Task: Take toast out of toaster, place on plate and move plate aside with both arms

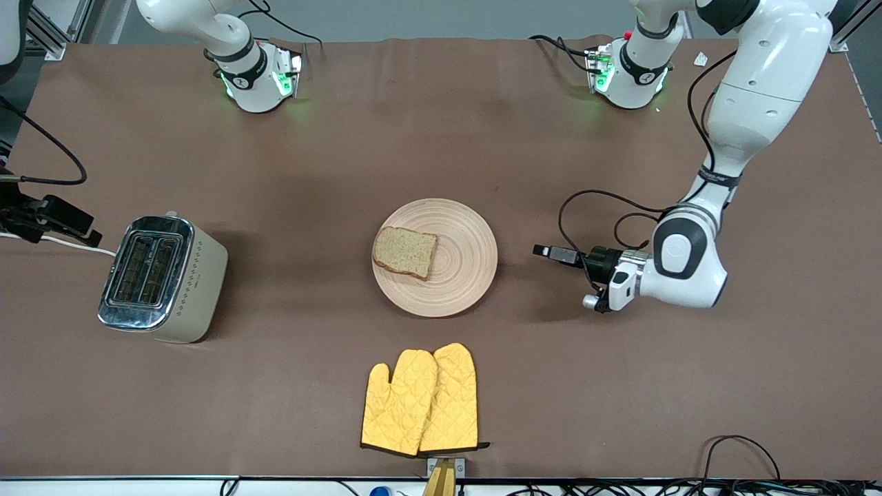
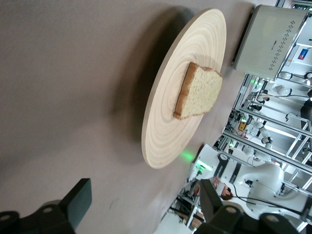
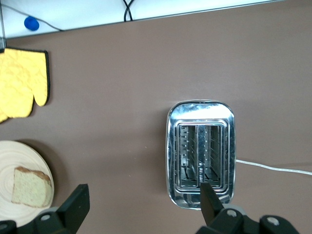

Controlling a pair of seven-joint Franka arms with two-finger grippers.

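Toast [image 1: 405,251] lies flat on plate [image 1: 462,275], on half toward right arm's end. Plate sits mid-table, farther from camera than yellow mitts [image 1: 422,401].

Left gripper [image 1: 548,251] low beside plate on left arm's end, pointing at rim, apart from it; fingers [image 2: 78,202] spread wide, holding nothing.

Right gripper [image 3: 141,207] up over toaster [image 1: 160,277], at front view's left edge; fingers apart, empty. Toaster slots look empty.
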